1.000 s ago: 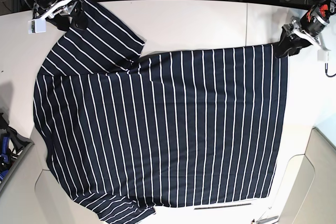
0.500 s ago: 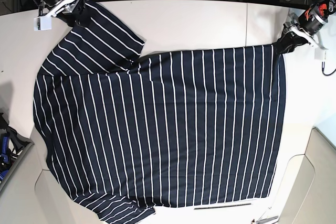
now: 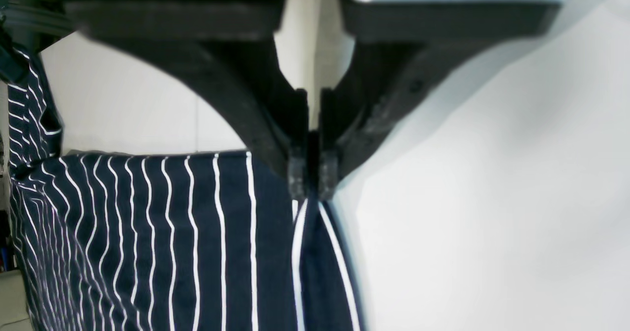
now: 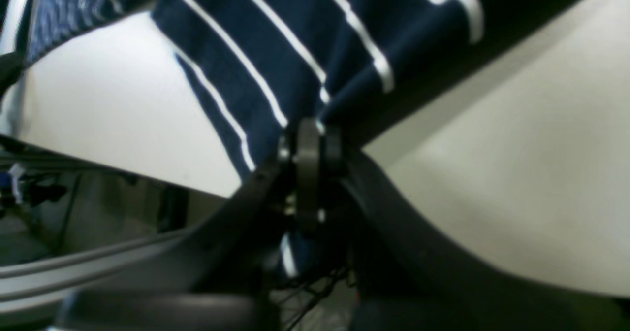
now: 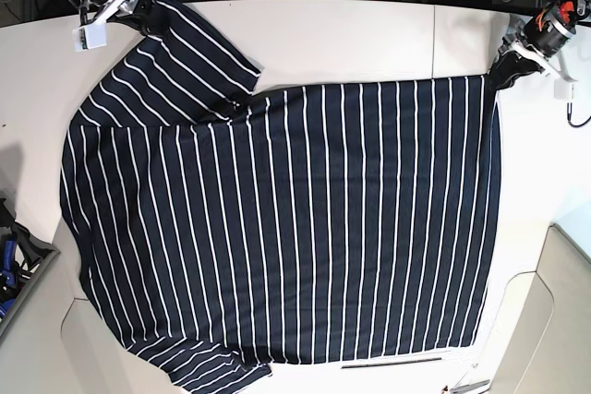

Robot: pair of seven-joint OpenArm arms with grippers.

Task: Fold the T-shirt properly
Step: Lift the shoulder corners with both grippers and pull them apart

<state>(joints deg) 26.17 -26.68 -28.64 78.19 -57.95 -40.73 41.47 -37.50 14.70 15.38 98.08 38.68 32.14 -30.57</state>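
From the left wrist camera, the left gripper (image 3: 313, 173) is two black curved fingers drawn together, with only a thin sliver of cloth pinched at the ribbed tips. What it grips is the corner of the T-shirt (image 3: 147, 242), a soft dark navy fabric crossed by thin white stripes that ripple slightly. The hem runs straight away from the tips. The bench (image 3: 482, 198) beside it is smooth and off-white.

From the right wrist camera, blurred, the right gripper (image 4: 307, 144) also has its dark fingers clamped together, with a fold of the navy striped T-shirt (image 4: 295, 50) bunched at the tips and pulled taut above them. The pale bench (image 4: 492, 173) shows on both sides of the cloth.

From the base camera, one T-shirt (image 5: 295, 219) lies spread flat over most of the bench (image 5: 342, 39), its stripes running from the far edge toward the near edge. One sleeve reaches to the far left corner of the bench, where the right gripper (image 5: 146, 8) holds it, the arm reaching in from beyond the far edge. The left gripper (image 5: 500, 73) holds the shirt's hem corner near the far right corner, its arm angled in from the right. A second sleeve lies at the near edge, left of middle. There are two arms, one at each far corner.
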